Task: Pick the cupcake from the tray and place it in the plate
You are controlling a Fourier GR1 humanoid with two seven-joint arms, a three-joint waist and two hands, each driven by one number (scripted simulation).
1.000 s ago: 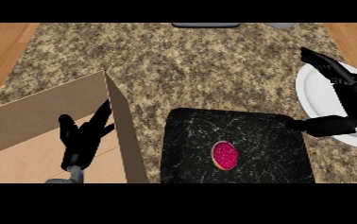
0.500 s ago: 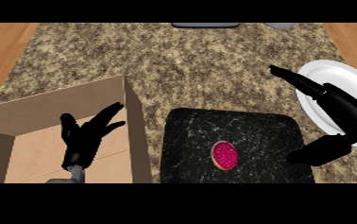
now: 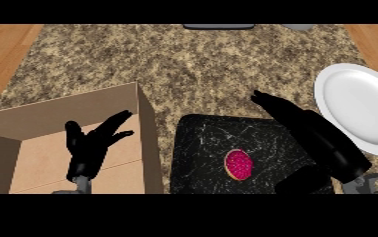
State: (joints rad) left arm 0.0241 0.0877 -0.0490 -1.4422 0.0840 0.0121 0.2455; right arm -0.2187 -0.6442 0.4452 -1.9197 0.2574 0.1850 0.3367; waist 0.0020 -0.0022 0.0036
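Sitting on the tray (image 3: 201,146): the cupcake (image 3: 238,164), with a pink top and a pale rim, in the tray's lower middle; nothing touches it.
Tray: black with thin white veins, lying flat on the counter (image 3: 184,66) at the view's lower middle; its lower edge runs out of view.
Right hand (image 3: 322,140): black, shown over the tray's right side, just to the right of the cupcake and apart from it. Fingers (image 3: 275,105) are straight and together, pointing up and to the left past the tray's top edge. The thumb is spread away from them near the view's lower edge. It holds nothing.
Plate (image 3: 353,106): white and round, on the counter up and to the right of the tray, partly cut off by the view's right edge. The right hand's outer side shows just beside its lower left rim.
Left hand (image 3: 90,146): black, over the open cardboard box (image 3: 74,113) at the lower left. Fingers are spread and relaxed, pointing up and to the right, and grip nothing.
Box: brown, with its right wall standing just beside the tray's left edge.
Counter: speckled brown and grey stone, with wood strips (image 3: 15,43) at both sides.
Far edge: a dark flat object (image 3: 218,26) and a grey object (image 3: 299,27), both cut off, too little showing to tell what they are.
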